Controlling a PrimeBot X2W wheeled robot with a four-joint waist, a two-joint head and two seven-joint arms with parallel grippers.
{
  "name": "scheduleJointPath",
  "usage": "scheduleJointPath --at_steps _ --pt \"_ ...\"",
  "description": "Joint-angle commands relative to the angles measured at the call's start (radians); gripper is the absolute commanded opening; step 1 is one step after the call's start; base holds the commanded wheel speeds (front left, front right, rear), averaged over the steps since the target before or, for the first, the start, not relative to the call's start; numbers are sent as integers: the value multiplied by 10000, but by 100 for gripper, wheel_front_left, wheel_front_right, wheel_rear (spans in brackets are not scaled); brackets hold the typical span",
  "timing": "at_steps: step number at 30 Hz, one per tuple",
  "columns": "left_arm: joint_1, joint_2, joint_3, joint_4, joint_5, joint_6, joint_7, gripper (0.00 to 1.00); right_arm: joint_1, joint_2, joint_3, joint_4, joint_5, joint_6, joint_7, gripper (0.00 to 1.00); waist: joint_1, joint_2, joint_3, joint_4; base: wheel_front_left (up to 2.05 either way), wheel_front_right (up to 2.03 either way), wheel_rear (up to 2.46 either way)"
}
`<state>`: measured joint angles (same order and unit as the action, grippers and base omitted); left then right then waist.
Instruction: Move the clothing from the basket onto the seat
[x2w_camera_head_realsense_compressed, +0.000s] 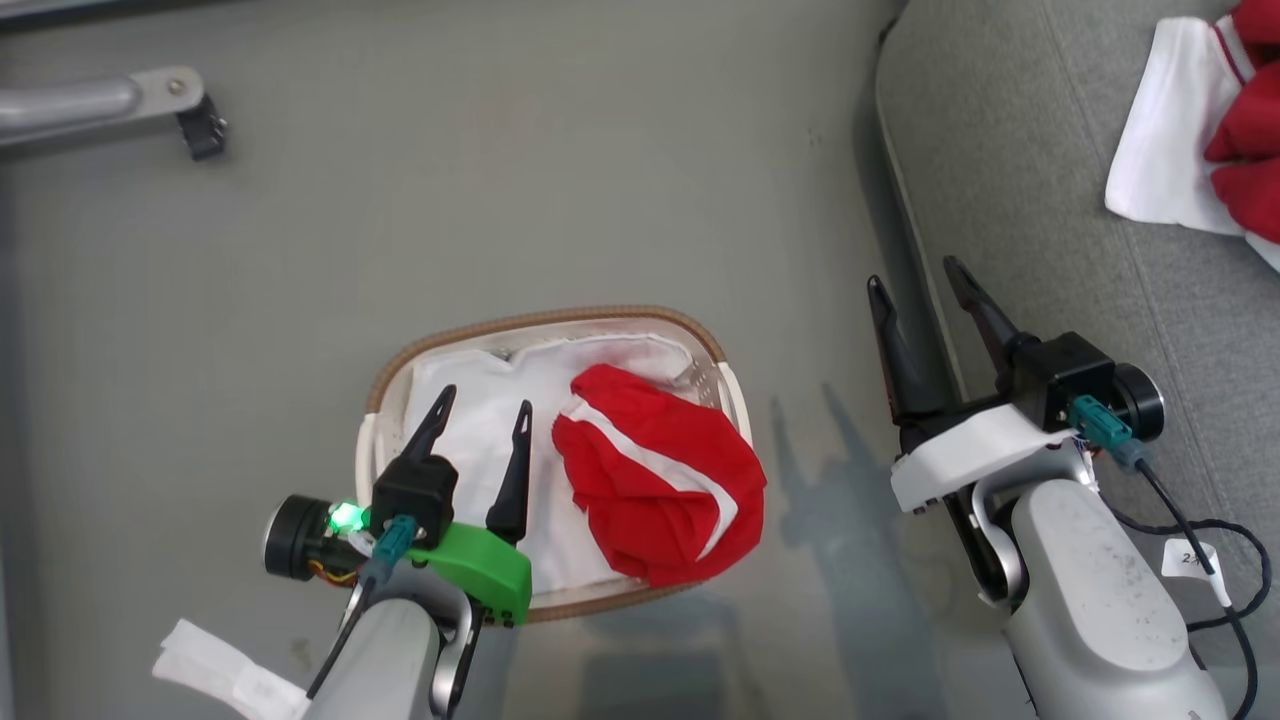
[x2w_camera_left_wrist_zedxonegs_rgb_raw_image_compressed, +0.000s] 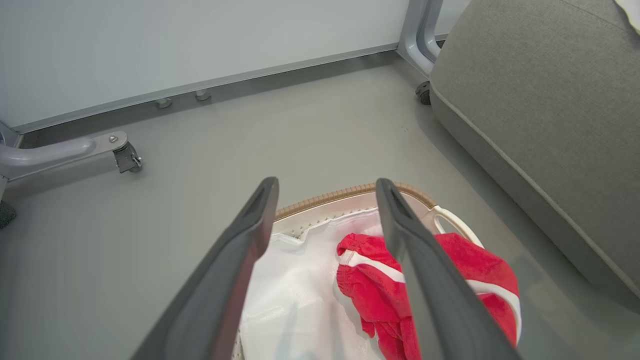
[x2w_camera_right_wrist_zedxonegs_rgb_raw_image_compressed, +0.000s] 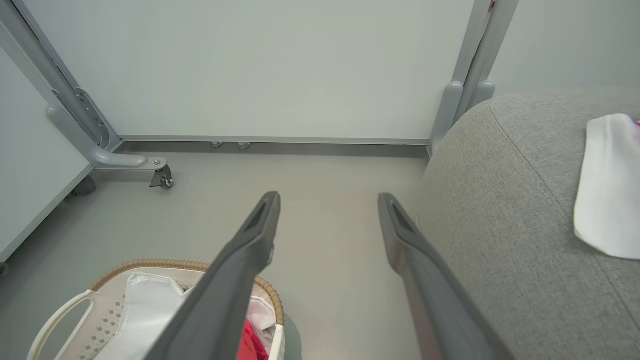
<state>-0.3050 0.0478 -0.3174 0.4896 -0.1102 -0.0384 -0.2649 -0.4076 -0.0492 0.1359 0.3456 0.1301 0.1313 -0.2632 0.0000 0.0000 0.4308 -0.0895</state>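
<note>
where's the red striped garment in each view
Head view: red striped garment at centre, in the right half of the basket.
Left wrist view: garment at lower centre-right.
Right wrist view: a red sliver at the bottom edge, left of centre.
Shared landmark: the basket's brown rim.

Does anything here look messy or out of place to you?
Only the red white-striped garment: it slumps over the rim of the laundry basket on the side toward the grey seat, partly hanging outside.
</note>
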Motion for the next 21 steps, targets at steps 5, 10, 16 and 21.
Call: scheduleJointPath --at_steps 5,10,16,21 --pt "-733 59 -148 582 -165 -307 7 100 -316 -37 -6 -169 31 -10 -25 100 0 0 1172 -672 0 0 0" --pt "-1312 61 -434 1564 -875 -691 7 100 -494 -33 25 -258 105 -10 -23 100 0 0 1618 -862 0 0 0" --pt "-2084 61 -903 2836 -1798 -895 9 100 -732 -35 159 -353 140 -10 -23 100 0 0 2082 -1009 0 0 0" --pt "-2734 59 -1990 3859 -3297 -922 7 100 -842 -41 320 -373 352 -10 -23 100 0 0 2397 -1147 0 0 0"
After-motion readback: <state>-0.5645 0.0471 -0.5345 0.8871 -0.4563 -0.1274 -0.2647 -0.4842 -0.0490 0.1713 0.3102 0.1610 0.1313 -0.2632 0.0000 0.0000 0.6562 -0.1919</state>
